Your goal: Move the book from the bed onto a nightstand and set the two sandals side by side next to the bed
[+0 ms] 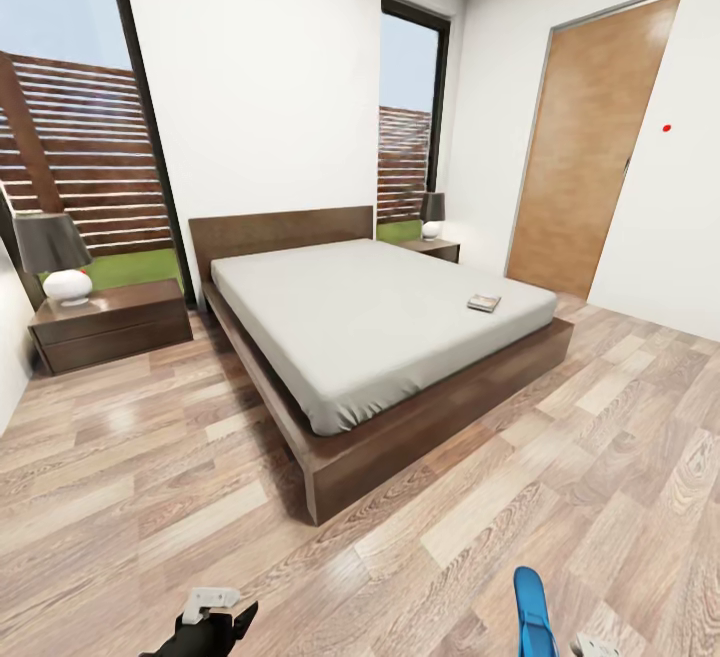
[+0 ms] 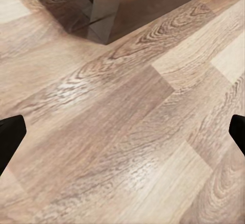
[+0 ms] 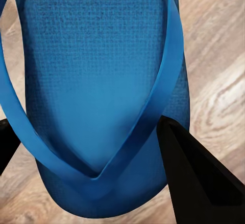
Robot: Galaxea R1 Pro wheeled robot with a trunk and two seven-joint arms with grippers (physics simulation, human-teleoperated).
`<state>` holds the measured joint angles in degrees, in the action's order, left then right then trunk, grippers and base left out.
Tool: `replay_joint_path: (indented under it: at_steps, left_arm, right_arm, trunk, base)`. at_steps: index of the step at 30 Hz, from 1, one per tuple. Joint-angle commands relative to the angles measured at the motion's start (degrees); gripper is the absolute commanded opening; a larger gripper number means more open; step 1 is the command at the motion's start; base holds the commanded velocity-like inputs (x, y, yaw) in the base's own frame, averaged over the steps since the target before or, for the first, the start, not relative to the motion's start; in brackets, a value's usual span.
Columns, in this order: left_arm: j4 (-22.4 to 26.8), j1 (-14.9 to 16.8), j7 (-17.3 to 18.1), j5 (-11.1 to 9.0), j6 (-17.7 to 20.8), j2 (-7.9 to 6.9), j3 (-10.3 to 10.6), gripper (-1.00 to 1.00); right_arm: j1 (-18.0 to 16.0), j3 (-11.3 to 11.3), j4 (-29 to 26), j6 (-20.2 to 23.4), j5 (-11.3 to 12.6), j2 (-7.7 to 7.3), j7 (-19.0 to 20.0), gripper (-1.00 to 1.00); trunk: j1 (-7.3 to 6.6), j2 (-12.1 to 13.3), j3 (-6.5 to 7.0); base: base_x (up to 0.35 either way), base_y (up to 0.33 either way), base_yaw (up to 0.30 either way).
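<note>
The bed (image 1: 370, 327) stands mid-room with an off-white mattress in a dark wooden frame. The book (image 1: 484, 302) lies flat near the mattress's right edge. One nightstand (image 1: 110, 322) stands left of the headboard, the other nightstand (image 1: 432, 248) at the far right of it. A blue sandal (image 1: 532, 612) hangs tilted above the floor at the lower right, with my right gripper (image 3: 87, 124) shut around its strap end (image 3: 97, 55). My left gripper (image 1: 215, 617) is low at the bottom left, open (image 2: 122, 137) over bare floor near the bed frame's corner (image 2: 102, 14).
Each nightstand carries a lamp (image 1: 55, 257) (image 1: 432, 214). A closed wooden door (image 1: 590, 147) is in the right wall. Tall windows (image 1: 70, 137) flank the headboard. Wood-plank floor (image 1: 150, 457) runs wide on the bed's left and in front of it.
</note>
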<state>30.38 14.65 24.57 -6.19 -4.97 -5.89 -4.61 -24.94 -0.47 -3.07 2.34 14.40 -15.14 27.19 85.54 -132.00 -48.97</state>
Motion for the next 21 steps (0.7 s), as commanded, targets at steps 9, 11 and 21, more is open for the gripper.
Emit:
replay_joint_path:
  at_steps: [9, 11, 21]
  left_arm:
    - [-0.06, 0.05, 0.46, -0.4, -0.02, 0.09, -0.13, 1.0]
    - [-0.06, 0.04, 0.47, -0.4, -0.03, 0.07, -0.13, 1.0]
    - [-0.06, 0.03, 0.41, -0.45, -0.04, 0.08, -0.14, 1.0]
  right_arm:
    - [-0.02, 0.03, -0.01, 0.3, 0.38, 0.02, 0.14, -1.0]
    - [-0.02, 0.03, -0.01, 0.3, 0.37, 0.02, 0.14, -1.0]
    - [-0.02, 0.03, -0.01, 0.3, 0.38, 0.02, 0.14, -1.0]
  trunk:
    - [-0.68, 1.19, 0.49]
    - [-0.68, 1.19, 0.52]
    - [-0.68, 1.19, 0.85]
  base:
    - [0.0, 0.0, -0.033]
    - [0.0, 0.0, -0.181]
    - [0.0, 0.0, -0.268]
